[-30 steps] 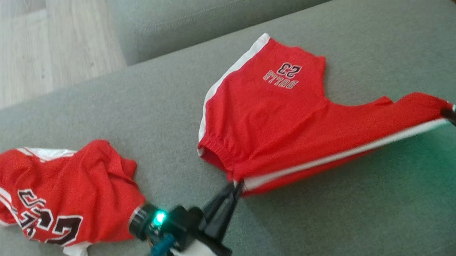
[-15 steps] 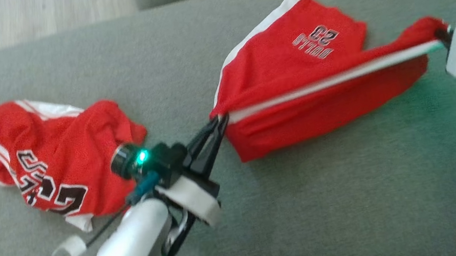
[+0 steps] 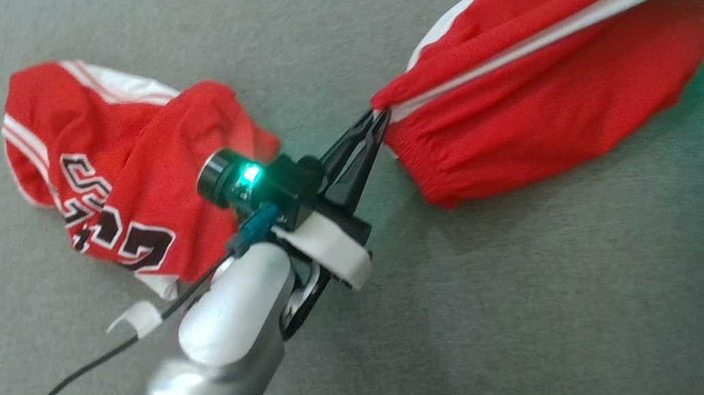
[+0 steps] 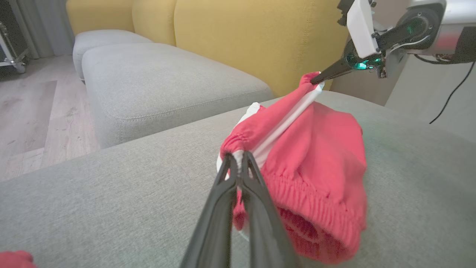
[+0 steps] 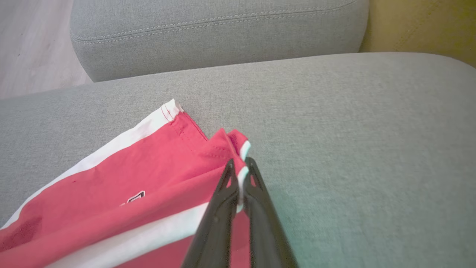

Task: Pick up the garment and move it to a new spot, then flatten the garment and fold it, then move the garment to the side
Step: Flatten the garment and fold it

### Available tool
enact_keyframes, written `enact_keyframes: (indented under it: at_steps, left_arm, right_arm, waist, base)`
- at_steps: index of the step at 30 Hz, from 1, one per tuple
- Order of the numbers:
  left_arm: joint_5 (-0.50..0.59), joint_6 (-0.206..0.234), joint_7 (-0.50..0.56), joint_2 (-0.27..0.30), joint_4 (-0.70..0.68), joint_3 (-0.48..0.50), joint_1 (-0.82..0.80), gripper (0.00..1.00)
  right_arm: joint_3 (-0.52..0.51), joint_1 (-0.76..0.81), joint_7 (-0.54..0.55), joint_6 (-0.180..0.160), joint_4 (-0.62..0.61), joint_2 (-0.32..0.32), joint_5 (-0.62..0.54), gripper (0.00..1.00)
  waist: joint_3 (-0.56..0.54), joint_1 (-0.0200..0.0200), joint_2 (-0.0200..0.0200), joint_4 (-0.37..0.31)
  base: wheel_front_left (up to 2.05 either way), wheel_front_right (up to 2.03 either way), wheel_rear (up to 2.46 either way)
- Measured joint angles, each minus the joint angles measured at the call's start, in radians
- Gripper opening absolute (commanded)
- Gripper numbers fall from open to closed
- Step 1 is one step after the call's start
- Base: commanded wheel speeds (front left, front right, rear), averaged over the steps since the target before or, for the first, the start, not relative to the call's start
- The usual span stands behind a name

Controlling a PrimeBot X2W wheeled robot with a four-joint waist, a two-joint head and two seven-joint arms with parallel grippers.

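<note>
The red shorts (image 3: 551, 94) are being held stretched between both arms above the grey sofa cushion (image 3: 479, 317). The left gripper (image 3: 371, 126) is being kept closed on the gathered waistband end. The right gripper (image 5: 238, 167) is being kept closed on the hem end of the same side.

The long axis is being set by the white side stripe (image 3: 549, 32), which is being drawn taut from one pair of jaws to the other. The remaining cloth is being left to sag beneath it, and its far part is lying on the cushion. Neither arm is nearer, since each end is already being gripped. Any carry is judged to require both arms to be moved together.

The fabric is thin, matte and limp. The elastic waistband (image 4: 316, 201) is ribbed and puckered. A crumpled red jersey (image 3: 134, 166) is lying well apart, beyond the left arm.
</note>
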Motion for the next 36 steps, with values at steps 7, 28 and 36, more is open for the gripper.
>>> enact_keyframes:
  at_steps: [7, 28, 36]
  left_arm:
    - [0.0, -0.011, -0.02, -0.039, 0.06, -0.009, -0.065, 0.0]
    - [-0.001, -0.005, -0.041, -0.073, 0.135, -0.007, -0.116, 1.0]
    - [-0.001, 0.034, -0.044, -0.038, 0.08, 0.083, -0.076, 1.0]
  right_arm:
    - [-0.032, -0.089, -0.058, 0.0, 0.096, 0.005, -0.089, 0.0]
    - [-0.14, -0.187, -0.355, 0.0, 0.26, 0.023, -0.198, 1.0]
    - [-0.118, -0.177, -0.531, 0.0, 0.286, 0.049, -0.091, 1.0]
  waist:
    - [0.057, 0.0, 0.0, 0.055]
    - [0.09, 0.0, 0.0, 0.093]
    - [0.016, -0.0003, 0.0, 0.059]
  base:
    - [0.0, 0.0, 0.0]
    - [0.0, 0.0, 0.0]
    - [0.0, 0.0, 0.0]
